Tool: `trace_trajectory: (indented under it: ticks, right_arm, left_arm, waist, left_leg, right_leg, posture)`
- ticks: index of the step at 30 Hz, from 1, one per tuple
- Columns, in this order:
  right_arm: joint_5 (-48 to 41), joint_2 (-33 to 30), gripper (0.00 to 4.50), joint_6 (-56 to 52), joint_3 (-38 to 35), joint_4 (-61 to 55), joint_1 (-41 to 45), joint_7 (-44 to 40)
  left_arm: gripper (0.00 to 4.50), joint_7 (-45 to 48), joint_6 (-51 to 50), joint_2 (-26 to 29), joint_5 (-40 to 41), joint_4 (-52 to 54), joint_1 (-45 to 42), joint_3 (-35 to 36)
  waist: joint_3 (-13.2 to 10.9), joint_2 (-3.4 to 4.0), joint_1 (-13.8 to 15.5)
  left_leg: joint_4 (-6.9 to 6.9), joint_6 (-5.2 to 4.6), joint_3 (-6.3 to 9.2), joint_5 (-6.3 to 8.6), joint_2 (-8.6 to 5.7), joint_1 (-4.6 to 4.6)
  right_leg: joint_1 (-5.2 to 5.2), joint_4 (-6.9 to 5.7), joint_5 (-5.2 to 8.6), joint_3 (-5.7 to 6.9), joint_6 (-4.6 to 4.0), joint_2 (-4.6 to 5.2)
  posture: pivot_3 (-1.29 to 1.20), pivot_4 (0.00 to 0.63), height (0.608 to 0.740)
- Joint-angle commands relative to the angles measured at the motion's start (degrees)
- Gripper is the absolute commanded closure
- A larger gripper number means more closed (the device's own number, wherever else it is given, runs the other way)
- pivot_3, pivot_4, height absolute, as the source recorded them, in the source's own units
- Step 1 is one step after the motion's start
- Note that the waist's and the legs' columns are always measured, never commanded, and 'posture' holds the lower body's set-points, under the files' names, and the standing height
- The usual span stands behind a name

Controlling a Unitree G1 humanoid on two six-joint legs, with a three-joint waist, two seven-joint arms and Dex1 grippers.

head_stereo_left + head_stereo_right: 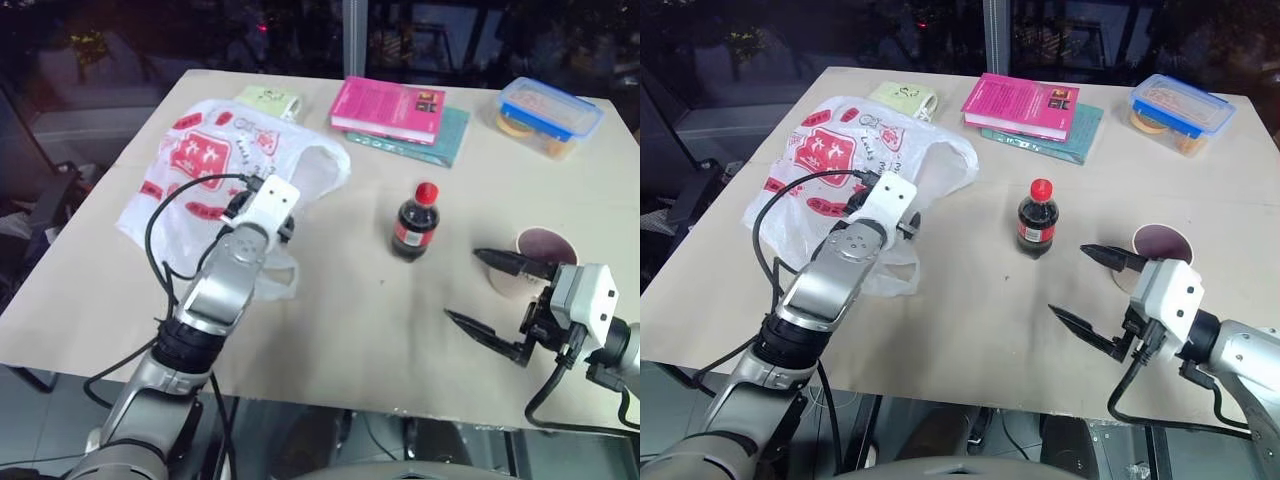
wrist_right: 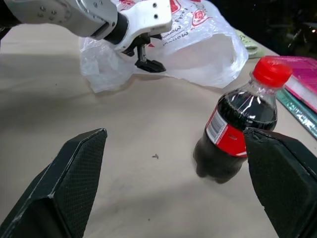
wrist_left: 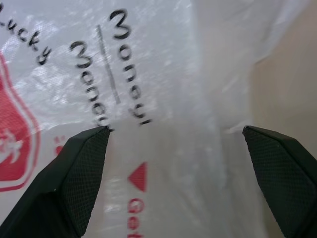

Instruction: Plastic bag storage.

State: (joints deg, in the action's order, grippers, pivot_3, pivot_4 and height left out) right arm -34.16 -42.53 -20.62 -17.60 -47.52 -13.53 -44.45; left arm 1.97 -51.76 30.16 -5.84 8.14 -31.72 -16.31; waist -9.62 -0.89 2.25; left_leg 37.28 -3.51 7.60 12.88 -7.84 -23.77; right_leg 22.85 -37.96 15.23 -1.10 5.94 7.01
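The plastic bag (image 1: 200, 160), thin, crinkly and translucent white with red print, lies spread on the table's left half, its loop handles toward the table's middle. My left gripper (image 3: 176, 131) is open right over the bag's near part, fingers spread wide with the printed film between and beneath them. I cannot tell whether the fingers touch the bag. The right wrist view shows the bag (image 2: 198, 44) with one black finger of the left gripper (image 2: 148, 64) low over it. My right gripper (image 1: 465, 285) hangs open and empty above the table's right front, pointing toward the bottle.
A small cola bottle (image 1: 415, 222) with a red cap stands mid-table. A paper cup (image 1: 545, 250) stands right behind the right gripper. At the back lie a pink book (image 1: 388, 108) on a teal one, a blue-lidded container (image 1: 550, 115) and a pale green cloth (image 1: 268, 100).
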Motion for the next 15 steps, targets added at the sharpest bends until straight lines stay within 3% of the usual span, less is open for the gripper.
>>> trace_trajectory:
  ticks: [1,5,8,9,15]
  right_arm:
    - [-1.2,-0.6,0.0,-0.5,-0.1,-1.9,1.1,0.6]
    - [-1.1,-0.5,0.0,-1.0,0.8,-1.4,2.5,1.0]
    - [0.8,0.5,0.0,-2.5,4.0,-1.2,6.3,4.4]
    - [2.4,0.9,0.0,-3.2,5.8,-0.8,7.9,6.1]
    - [13.1,5.3,0.0,-10.1,18.9,4.7,21.4,16.5]
  left_arm:
    - [0.79,-0.8,2.1,-0.2,-4.3,-0.9,-0.6,0.0]
    - [2.78,-0.9,5.0,-1.5,-5.7,-1.3,-0.4,1.8]
    - [4.21,0.1,7.8,1.7,-7.5,1.9,-0.3,4.3]
    - [4.43,0.8,8.7,3.4,-8.5,3.0,-0.2,4.7]
    - [4.43,6.2,11.5,8.0,-7.4,10.1,0.3,11.2]
  waist:
    - [0.0,0.0,0.0]
    - [0.0,0.0,0.0]
    - [0.0,-0.01,-0.4]
    - [0.0,-0.01,-0.6]
    - [0.0,-0.01,-1.5]
  left_leg:
    - [0.0,0.0,0.0,0.0,0.0,0.0]
    - [0.0,0.0,0.01,0.0,0.0,0.0]
    - [0.02,0.0,0.0,0.0,0.0,-0.01]
    - [0.02,0.0,-0.01,0.0,0.01,-0.01]
    - [0.03,0.01,-0.04,-0.01,0.03,-0.03]
  right_leg:
    - [0.0,0.0,0.0,0.0,0.0,0.0]
    - [0.0,0.0,0.0,0.01,0.0,0.0]
    - [0.01,0.0,-0.01,-0.01,0.0,0.01]
    - [0.01,-0.02,-0.01,-0.01,0.0,0.0]
    - [0.09,-0.04,-0.03,-0.02,-0.03,0.0]
  posture:
    - [0.0,0.15,0.74]
    - [0.0,0.15,0.74]
    - [0.0,0.15,0.74]
    - [0.0,0.15,0.74]
    - [0.0,0.15,0.74]
